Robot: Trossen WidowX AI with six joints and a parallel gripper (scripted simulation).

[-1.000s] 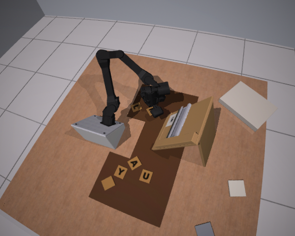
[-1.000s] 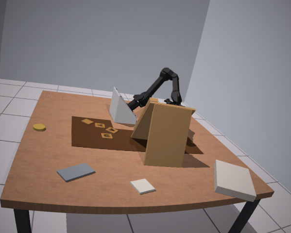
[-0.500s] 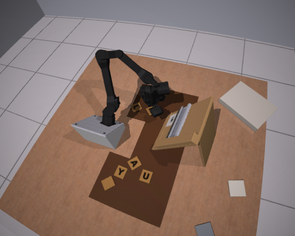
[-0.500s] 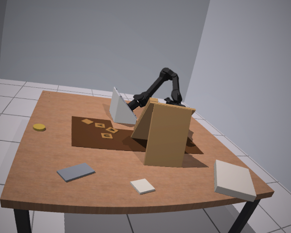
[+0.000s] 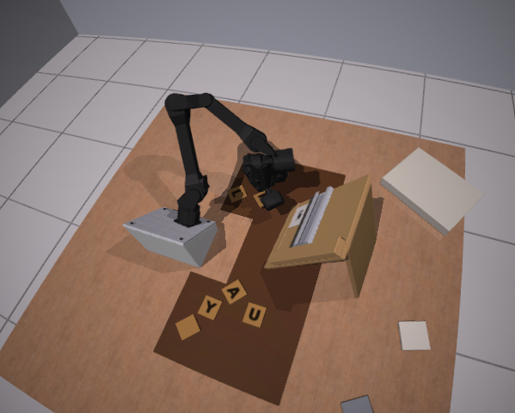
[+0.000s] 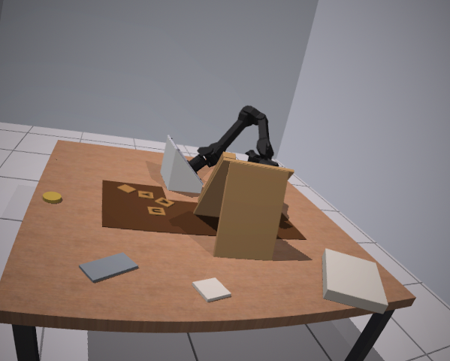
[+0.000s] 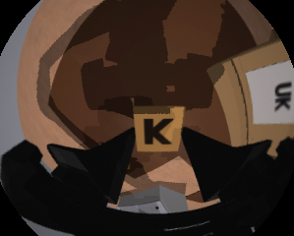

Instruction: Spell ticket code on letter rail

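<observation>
My gripper (image 5: 266, 198) (image 7: 158, 130) is shut on the K tile (image 7: 157, 130) (image 5: 259, 197), low over the dark mat (image 5: 230, 355) left of the slanted board (image 5: 337, 222). An L tile (image 5: 236, 193) lies just to its left. The white ticket (image 7: 276, 93) (image 5: 300, 215) on the board reads UK. The grey letter rail (image 5: 313, 216) runs along the board face. Tiles A (image 5: 234, 291), Y (image 5: 210, 306), U (image 5: 254, 314) and a blank tile (image 5: 187, 327) lie on the near part of the mat. In the exterior view the board (image 6: 248, 210) hides the gripper.
The arm's grey base (image 5: 170, 235) stands left of the mat. A cream slab (image 5: 431, 188) (image 6: 353, 280) lies at the table's far right. A small white card (image 5: 413, 335) (image 6: 211, 289), a grey plate (image 5: 356, 404) (image 6: 108, 266) and a yellow disc (image 6: 52, 196) lie near the table edges.
</observation>
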